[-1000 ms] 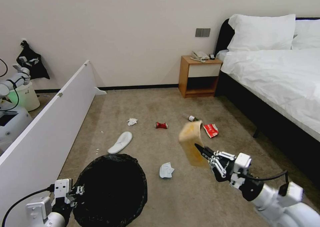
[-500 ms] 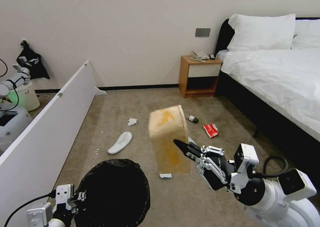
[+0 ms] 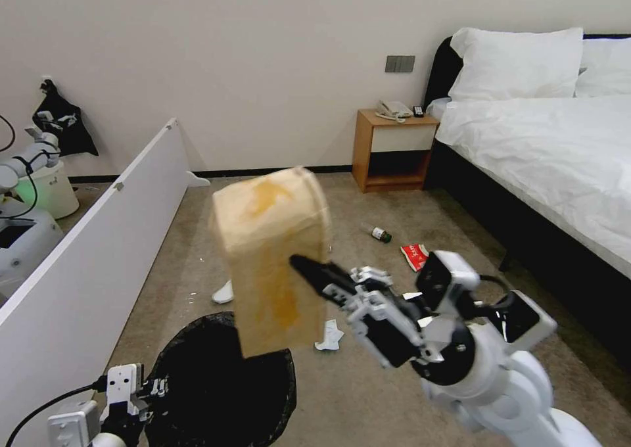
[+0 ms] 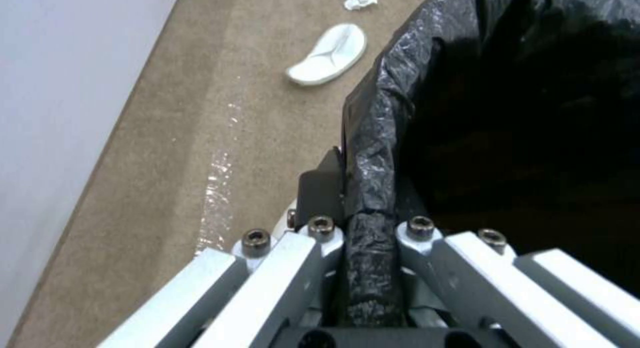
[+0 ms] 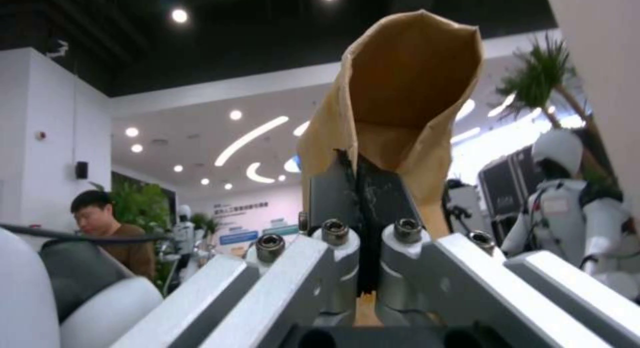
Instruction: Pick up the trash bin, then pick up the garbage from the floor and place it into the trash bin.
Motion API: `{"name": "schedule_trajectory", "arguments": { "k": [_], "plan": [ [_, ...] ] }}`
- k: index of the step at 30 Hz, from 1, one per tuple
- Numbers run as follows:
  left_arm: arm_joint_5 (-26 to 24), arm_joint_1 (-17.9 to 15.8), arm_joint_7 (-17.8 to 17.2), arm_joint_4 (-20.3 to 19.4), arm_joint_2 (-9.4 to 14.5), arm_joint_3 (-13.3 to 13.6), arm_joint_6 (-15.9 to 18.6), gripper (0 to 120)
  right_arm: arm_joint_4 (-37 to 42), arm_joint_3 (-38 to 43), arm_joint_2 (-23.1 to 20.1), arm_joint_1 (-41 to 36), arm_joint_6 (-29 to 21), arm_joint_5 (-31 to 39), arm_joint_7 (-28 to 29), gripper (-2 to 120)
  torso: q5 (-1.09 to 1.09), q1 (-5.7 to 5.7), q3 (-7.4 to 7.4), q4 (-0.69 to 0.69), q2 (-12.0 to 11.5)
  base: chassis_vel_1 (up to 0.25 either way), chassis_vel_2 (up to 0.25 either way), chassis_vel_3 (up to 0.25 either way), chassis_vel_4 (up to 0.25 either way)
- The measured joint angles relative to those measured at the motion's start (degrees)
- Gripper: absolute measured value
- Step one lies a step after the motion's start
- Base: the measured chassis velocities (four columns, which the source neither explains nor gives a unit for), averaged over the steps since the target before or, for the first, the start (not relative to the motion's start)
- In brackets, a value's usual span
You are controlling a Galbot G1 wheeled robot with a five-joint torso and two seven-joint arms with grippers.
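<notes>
Above the trash bin, right gripper raised, pinching brown paper bag.

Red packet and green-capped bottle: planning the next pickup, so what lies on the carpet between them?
Nothing: in the head view bare beige carpet separates the flat red packet from the small clear green-capped bottle.

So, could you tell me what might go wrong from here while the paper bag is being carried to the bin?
1. The right gripper pinches the brown paper bag by one thin edge only, so it might slip or tear free.
2. The bag looks almost as wide as the trash bin mouth; it could catch on the rim and fall onto the carpet.
3. The left gripper holds the bin by its rim and black liner; a knock could tilt it.
</notes>
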Motion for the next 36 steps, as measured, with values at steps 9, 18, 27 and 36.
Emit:
{"name": "schedule_trajectory", "arguments": {
  "k": [9,18,27,36],
  "plan": [
    [-1.3,-0.8,-0.1,0.1,0.4,0.2,0.3,3,-5.3,-6.3,2.5,1.6,0.0,-5.5,-0.8,0,0.00,0.00,0.00,0.00,0.0,0.000,0.000,0.000,0.000],
    [-2.8,-1.0,-0.8,-0.6,1.0,-0.3,0.6,3,-10.2,-11.0,4.1,0.0,0.7,-10.9,-0.9,0,0.00,0.00,0.00,0.00,0.0,0.000,0.000,0.000,0.000],
    [-3.7,-1.2,-1.0,-0.9,1.5,-0.6,0.8,3,-12.0,-12.8,2.1,-2.5,0.9,-14.1,1.4,7,0.00,0.00,0.00,0.00,0.0,0.000,0.000,0.000,0.000],
    [-4.0,-1.5,-1.4,-1.0,1.7,-0.7,0.9,3,-11.9,-12.7,0.9,-2.5,1.1,-14.4,2.0,40,0.00,0.00,0.00,0.00,0.0,0.000,0.000,0.000,0.000]
  ]
}}
